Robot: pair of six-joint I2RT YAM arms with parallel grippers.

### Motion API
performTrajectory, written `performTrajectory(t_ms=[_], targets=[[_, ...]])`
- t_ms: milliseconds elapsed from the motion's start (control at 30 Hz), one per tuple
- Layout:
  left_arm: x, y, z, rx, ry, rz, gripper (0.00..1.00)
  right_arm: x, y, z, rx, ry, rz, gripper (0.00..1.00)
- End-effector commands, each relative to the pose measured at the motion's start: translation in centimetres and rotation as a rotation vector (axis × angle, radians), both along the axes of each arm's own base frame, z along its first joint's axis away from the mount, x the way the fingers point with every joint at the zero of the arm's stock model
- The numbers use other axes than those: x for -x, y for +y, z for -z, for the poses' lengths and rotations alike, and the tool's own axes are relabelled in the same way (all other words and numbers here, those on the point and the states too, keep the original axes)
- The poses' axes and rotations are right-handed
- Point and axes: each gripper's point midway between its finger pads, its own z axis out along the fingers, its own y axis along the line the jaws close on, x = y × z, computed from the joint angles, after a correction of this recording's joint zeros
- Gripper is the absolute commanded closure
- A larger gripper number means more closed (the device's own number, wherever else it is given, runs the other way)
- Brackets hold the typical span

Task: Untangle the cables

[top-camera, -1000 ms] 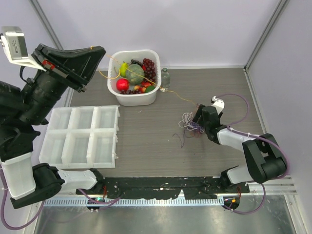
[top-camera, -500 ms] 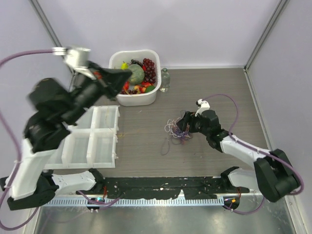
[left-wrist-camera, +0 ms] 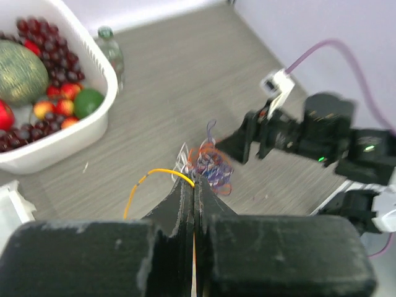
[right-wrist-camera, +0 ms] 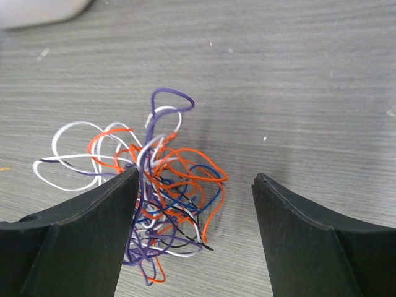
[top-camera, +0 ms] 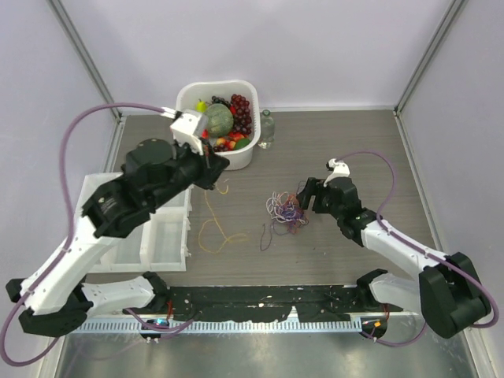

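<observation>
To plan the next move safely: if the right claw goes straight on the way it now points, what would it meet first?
Most likely the cables, bunched on the table just ahead of the open right claw; exact depth is unclear.

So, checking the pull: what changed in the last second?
The left end effector, shut on the orange cable, swung down from high up; that cable went from taut to slack loops. The tangle and right end effector shifted left. Fruit basket and tray stayed.
</observation>
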Motion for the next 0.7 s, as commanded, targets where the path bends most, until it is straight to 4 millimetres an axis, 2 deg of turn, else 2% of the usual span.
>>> performTrajectory(t_ms=[0, 67, 133, 233, 333, 467, 567, 667], targets=[[1.1, 2.4, -5.2, 0.107, -0.086, -0.044, 1.00, -0.2, 0.0, 1.3, 0.015, 0.020, -0.002, 0.21], [1.0, 1.8, -3.1, 0.089, -0.033, -0.042, 1.00, 0.1, -0.4, 1.2, 0.009, 0.001, 0.006, 0.21], [0.4, 0.9, 0.3, 0.070, 0.038, -0.052, 1.00, 0.2, -0.9, 0.7, -0.012, -0.030, 0.016, 0.20], [-0.6, -0.6, 6.7, 0.038, 0.126, -0.075, 1.00, 0.2, -1.8, 0.5, -0.047, -0.054, 0.033, 0.20], [-2.5, 0.0, 12.9, -0.086, 0.164, -0.177, 1.00, 0.7, -1.3, 0.2, -0.075, -0.066, 0.001, 0.20], [-5.0, 0.2, 18.9, -0.210, 0.236, -0.249, 1.00, 0.9, -1.4, -0.2, -0.089, -0.095, 0.001, 0.19], [-5.7, -0.3, 23.9, -0.283, 0.342, -0.268, 1.00, 0.9, -1.5, -0.4, -0.096, -0.106, 0.000, 0.19], [-5.6, -0.7, 26.9, -0.303, 0.407, -0.276, 1.00, 1.1, -1.4, -0.4, -0.103, -0.111, -0.005, 0.19]])
